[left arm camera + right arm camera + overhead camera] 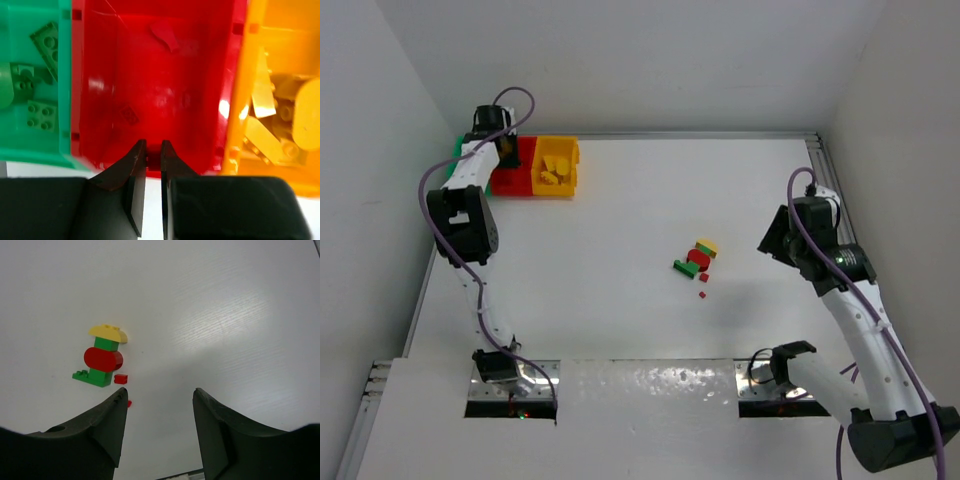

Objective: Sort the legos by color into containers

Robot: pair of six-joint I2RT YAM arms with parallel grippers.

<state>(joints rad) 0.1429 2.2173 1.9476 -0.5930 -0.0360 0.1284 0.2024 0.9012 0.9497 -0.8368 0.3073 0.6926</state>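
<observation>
The left gripper [153, 148] hangs over the red bin [165, 90], jaws closed. The right gripper [160, 392] stands open and empty, near loose legos [103, 360].

We see a white table [620, 220] enclosed by plain white walls [670, 60], with glare along its near edge.

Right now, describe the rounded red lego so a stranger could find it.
On the white table, right of centre, lies a small lego cluster. The rounded red lego sits mid-cluster, between the yellow piece and the green base. The other reds beside it are tiny blocks.
</observation>
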